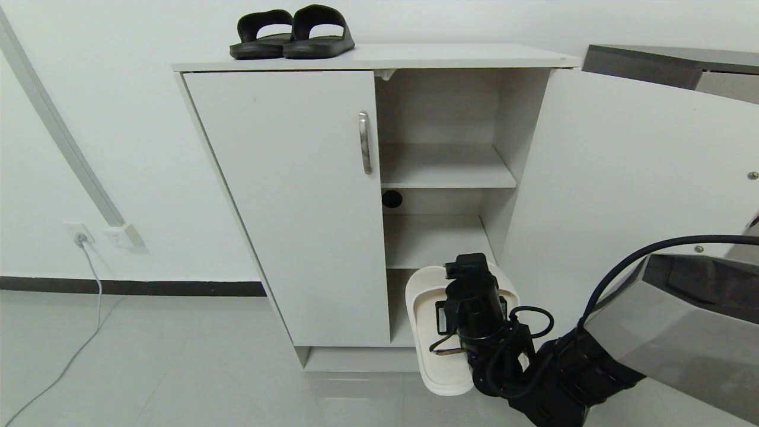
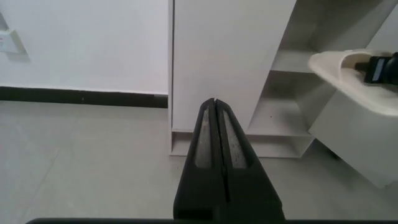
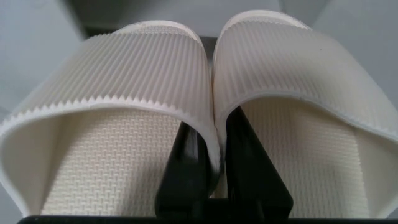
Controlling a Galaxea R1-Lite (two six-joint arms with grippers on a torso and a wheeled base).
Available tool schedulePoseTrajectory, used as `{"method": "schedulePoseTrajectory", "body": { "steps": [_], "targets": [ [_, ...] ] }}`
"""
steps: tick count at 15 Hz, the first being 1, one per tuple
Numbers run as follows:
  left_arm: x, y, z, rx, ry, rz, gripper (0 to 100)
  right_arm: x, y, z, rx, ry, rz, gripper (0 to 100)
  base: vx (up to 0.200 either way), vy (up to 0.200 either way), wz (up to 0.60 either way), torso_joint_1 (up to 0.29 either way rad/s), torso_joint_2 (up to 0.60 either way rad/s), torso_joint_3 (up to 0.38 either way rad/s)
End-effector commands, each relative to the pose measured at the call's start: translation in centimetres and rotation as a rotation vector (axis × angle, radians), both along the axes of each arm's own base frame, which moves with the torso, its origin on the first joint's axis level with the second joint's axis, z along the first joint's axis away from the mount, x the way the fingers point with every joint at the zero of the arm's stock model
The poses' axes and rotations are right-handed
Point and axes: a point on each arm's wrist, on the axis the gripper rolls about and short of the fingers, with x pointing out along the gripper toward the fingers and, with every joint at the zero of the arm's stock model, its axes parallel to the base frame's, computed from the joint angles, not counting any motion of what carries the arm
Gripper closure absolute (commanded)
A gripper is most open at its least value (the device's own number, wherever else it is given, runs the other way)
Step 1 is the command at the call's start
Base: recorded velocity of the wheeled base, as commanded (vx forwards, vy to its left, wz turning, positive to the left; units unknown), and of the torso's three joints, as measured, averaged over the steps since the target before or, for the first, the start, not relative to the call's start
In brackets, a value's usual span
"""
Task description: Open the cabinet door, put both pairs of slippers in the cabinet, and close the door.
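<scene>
A white two-door cabinet [image 1: 284, 207] was seen against a plain white wall [image 1: 118, 136], set on a glossy pale grey tiled floor [image 1: 148, 367]. A black skirting strip [image 1: 130, 287] was run along the wall's foot. A grey cable [image 1: 89, 308] was plugged into a wall socket [image 1: 77, 234], with a slanted grey trunking [image 1: 59, 130] above it.

The left door [image 1: 296, 237], fitted with a metal handle [image 1: 364, 142], was closed. The right door [image 1: 622, 196] was swung wide, and bare white shelves [image 1: 445, 169] were exposed.

A pair of black slippers [image 1: 293, 34] was placed on the cabinet top. The pair of white slippers [image 1: 430, 332] was held off the floor just before the lowest open compartment, toes toward it. Their adjoining inner strap edges were clamped between the fingers of the right gripper [image 3: 214, 162]. The left gripper [image 2: 215, 134] was held above the floor, facing the cabinet, its fingers pressed together on nothing.
</scene>
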Motion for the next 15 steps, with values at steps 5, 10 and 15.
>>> {"method": "schedulePoseTrajectory", "body": {
  "steps": [5, 10, 15],
  "targets": [
    [0.0, 0.0, 0.0, 0.001, 0.002, 0.001, 100, 0.1, 0.0, -0.5, -0.003, 0.007, 0.006, 100, 0.000, 0.000, 0.00, 0.000, 0.00, 0.000],
    [0.0, 0.0, 0.0, 0.001, 0.001, 0.001, 100, -0.1, -0.1, -1.1, -0.005, 0.006, 0.007, 100, 0.000, 0.000, 0.00, 0.000, 0.00, 0.000],
    [0.0, 0.0, 0.0, 0.001, 0.002, 0.001, 100, 0.1, 0.0, -2.0, -0.019, 0.019, 0.009, 100, 0.000, 0.000, 0.00, 0.001, 0.00, -0.020]
  ]
}}
